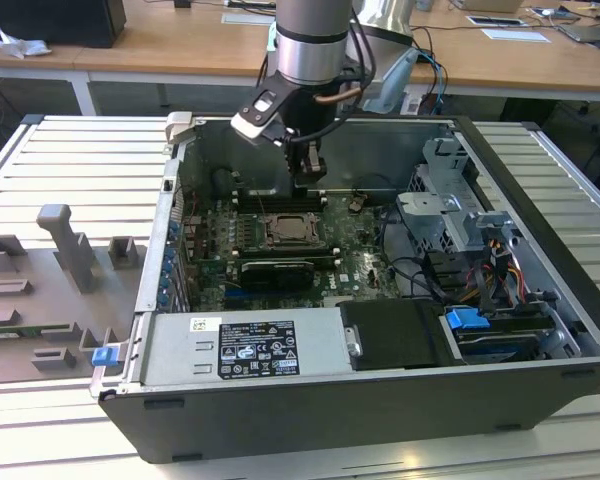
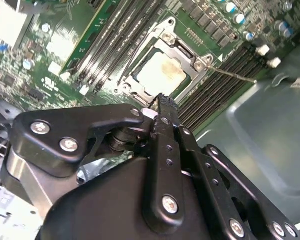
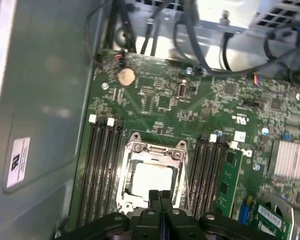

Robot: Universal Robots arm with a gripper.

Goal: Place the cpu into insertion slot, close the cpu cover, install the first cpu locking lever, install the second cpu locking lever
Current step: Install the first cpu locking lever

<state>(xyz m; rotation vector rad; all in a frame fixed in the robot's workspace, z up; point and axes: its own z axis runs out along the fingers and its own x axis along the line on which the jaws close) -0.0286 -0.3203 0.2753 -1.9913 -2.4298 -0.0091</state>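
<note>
First wrist view: gripper [image 3: 160, 194] fingers are pressed together with no gap at the tips and nothing held.

The cpu [image 3: 152, 176] lies just beyond the fingertips, flat and pale face up, seated in the slot [image 3: 123, 186]. The cover [image 3: 155, 150] lies down flat around it, and the cpu face shows through the cut-out (seating and closing both judged done).

Second wrist view: same reading. The tips sit over the near edge of the cpu [image 2: 160, 75]. I cannot tell from here whether they touch it.

Exterior view: the gripper [image 1: 308, 170] hangs above the slot, clear of the board [image 1: 365, 262], so I judge there is no contact.

The relation that matters, from the second wrist view:
- A thin metal rod, taken to be a lever [image 2: 235, 75], leaves the socket corner on the far side of the cpu from the fingers.
- Its long axis runs outward, slanting over the memory slots [image 2: 215, 92], away from the fingertips.
- It is not tucked along the socket edge, so I judge it unlatched.

I cannot make out the state of the other lever.
</note>
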